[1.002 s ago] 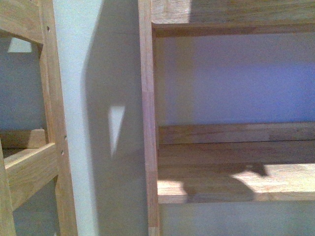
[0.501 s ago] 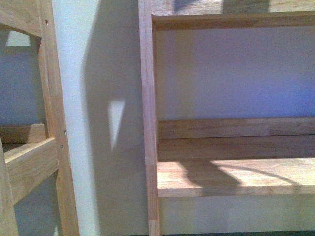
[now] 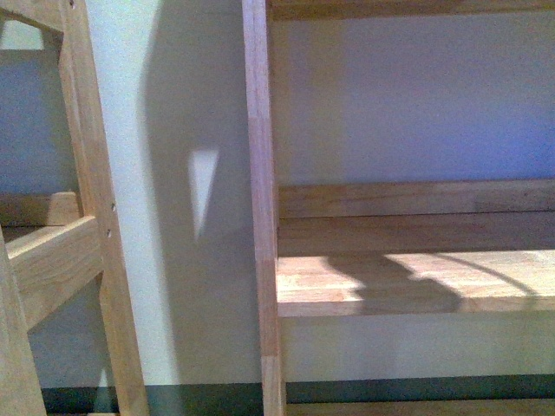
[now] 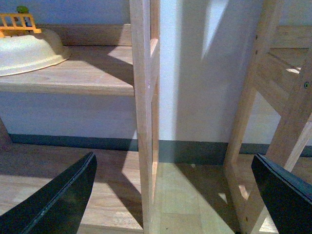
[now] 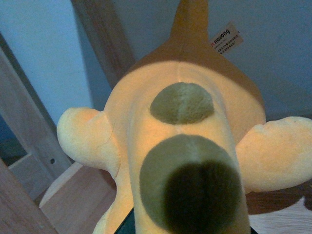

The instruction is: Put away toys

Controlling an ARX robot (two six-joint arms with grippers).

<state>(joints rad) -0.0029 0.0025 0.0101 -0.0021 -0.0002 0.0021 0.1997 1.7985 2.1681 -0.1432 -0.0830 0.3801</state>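
The pale wooden shelving unit (image 3: 262,217) fills the front view, its upright post standing against a light wall (image 3: 186,104). To the right of the post a bare wooden shelf board (image 3: 416,282) carries a patch of sunlight and a dark shadow. A second wooden frame (image 3: 82,225) with a slanting rail stands to the left.

In the right wrist view the soft yellow-orange plush animal (image 5: 185,146) takes up most of the picture, hanging close against the camera, with two greenish-brown round patches on its body, stubby limbs out to either side and a small white sewn label (image 5: 225,37) near its pointed top. It is in front of the wall and a wooden post, above a wooden board. The right pincer itself is barely visible, only a dark sliver beneath the toy, so whether it grips the toy cannot be told.

The left pincer (image 4: 170,195) is spread wide, its two dark fingers (image 4: 58,200) far apart and holding nothing, facing a shelf post. On a shelf beyond lies a cream-coloured bowl-shaped object (image 4: 27,51) with a small orange toy fence (image 4: 17,22) on top of it.
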